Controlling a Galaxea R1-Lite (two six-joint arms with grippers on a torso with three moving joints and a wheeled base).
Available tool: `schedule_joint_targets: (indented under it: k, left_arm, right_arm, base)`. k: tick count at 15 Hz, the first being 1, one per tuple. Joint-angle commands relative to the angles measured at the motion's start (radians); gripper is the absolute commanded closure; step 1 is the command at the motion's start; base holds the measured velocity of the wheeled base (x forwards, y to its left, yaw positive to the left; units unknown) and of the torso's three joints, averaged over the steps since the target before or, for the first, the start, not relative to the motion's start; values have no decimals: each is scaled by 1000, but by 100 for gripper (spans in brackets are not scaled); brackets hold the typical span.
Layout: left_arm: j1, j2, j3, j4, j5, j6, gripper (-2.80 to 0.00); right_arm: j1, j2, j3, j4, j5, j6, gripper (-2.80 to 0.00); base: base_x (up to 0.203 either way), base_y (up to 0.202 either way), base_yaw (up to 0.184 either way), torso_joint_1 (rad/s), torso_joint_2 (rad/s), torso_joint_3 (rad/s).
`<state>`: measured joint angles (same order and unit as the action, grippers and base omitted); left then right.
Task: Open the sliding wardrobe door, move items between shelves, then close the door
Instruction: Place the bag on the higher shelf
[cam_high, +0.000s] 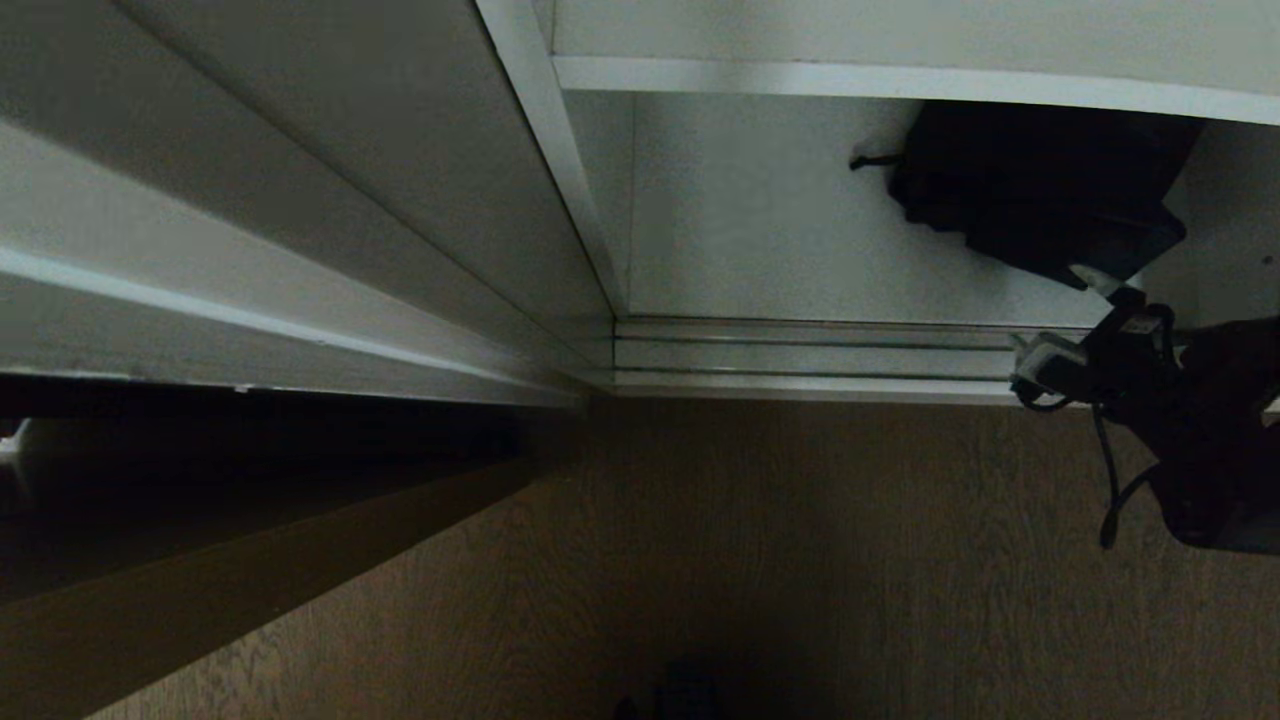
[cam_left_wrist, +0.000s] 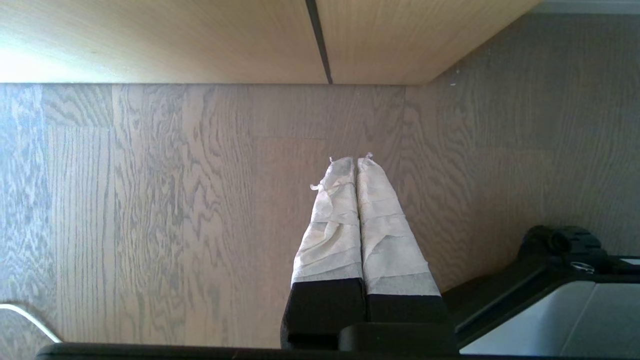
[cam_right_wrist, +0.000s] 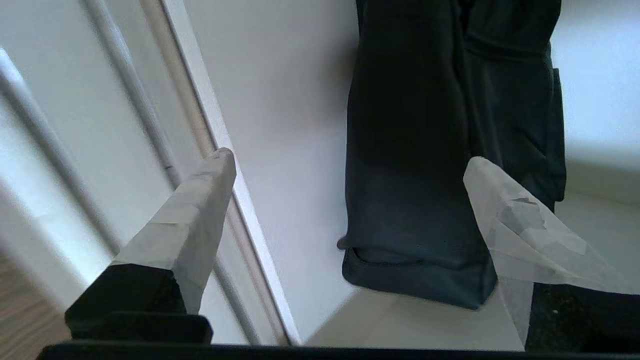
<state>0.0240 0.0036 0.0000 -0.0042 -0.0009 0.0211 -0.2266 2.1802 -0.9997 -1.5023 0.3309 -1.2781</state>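
While the right gripper (cam_right_wrist: 345, 165) jaws stand apart, the black bag (cam_right_wrist: 425, 150) lies lengthwise into the shelf (cam_right_wrist: 300, 125).

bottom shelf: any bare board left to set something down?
Yes: bare white shelf board between the wardrobe's left wall and the black bag. Crowded on the right, where the bag lies with the open right gripper just short of it.
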Motion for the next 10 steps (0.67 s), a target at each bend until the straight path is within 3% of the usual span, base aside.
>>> schedule_joint_targets:
  k: [1,10]
  left_arm:
    - [1,1,0,0,-1,0,0]
    - [1,1,0,0,-1,0,0]
  right_arm:
    - [-4,73,-91,-9,3,-7,-280]
    - [1,219,-359,39,-11,-4,-280]
  base:
    - [0,0,0,0,0,0]
    - [0,0,0,0,0,0]
